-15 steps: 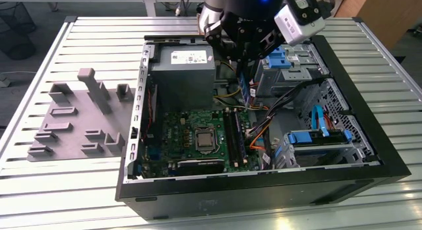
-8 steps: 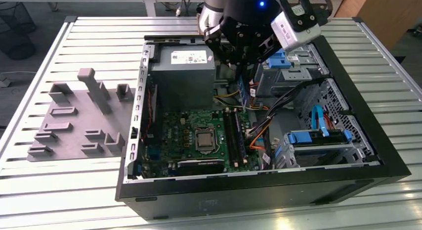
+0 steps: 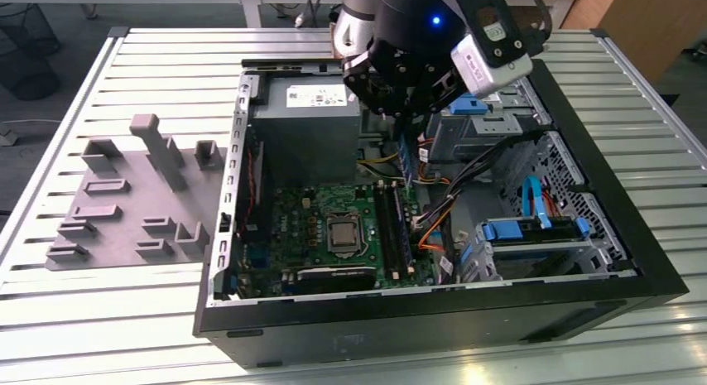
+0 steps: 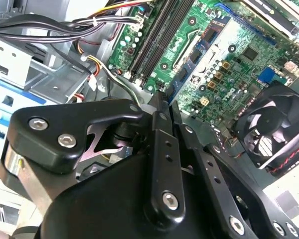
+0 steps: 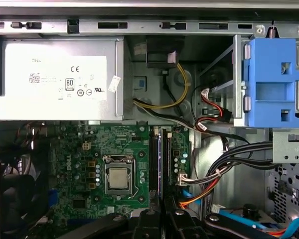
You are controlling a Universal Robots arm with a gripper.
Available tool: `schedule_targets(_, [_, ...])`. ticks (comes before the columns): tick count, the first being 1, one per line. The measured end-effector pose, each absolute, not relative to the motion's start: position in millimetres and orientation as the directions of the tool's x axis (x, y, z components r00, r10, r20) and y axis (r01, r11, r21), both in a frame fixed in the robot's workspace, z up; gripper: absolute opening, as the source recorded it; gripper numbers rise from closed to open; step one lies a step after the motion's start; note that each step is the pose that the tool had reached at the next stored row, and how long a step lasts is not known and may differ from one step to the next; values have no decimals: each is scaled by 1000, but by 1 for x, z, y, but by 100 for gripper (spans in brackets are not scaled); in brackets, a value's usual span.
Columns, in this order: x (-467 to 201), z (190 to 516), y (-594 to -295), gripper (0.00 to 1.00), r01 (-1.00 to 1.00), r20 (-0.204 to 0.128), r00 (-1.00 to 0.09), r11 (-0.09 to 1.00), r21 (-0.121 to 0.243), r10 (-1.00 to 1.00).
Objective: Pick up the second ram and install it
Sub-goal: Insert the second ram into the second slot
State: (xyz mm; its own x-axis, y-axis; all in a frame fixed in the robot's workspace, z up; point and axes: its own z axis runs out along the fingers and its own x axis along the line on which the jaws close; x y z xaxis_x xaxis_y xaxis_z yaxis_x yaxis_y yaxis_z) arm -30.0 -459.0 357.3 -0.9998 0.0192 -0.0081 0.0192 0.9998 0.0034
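My gripper (image 3: 406, 124) hangs over the open computer case (image 3: 618, 261), shut on the second ram (image 3: 409, 157). The ram is a thin bluish-green stick held on edge, pointing down at the motherboard (image 3: 320, 211). Its lower end sits a little above the long black memory slots (image 3: 389, 228), near their far end. In the first wrist view the ram (image 5: 161, 164) appears edge-on between the two fingers (image 5: 148, 221), lined up along the slots (image 5: 153, 159). The second wrist view has the black fingers (image 4: 159, 149) in front, with the slots (image 4: 154, 35) beyond them.
The grey power supply (image 3: 310, 112) fills the case's far left corner. Bundled cables (image 3: 442, 211) and blue drive latches (image 3: 531, 228) crowd the exterior view's right of the slots. The processor socket (image 5: 118, 178) lies beside them and a black fan (image 4: 269, 129) stands nearby. A grey fixture plate (image 3: 132, 194) lies on the table.
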Motion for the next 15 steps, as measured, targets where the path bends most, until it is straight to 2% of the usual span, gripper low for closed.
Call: schedule_targets(15, [-30, 329, -460, 14, 19, -9, -1000, 1000, 3, 20])
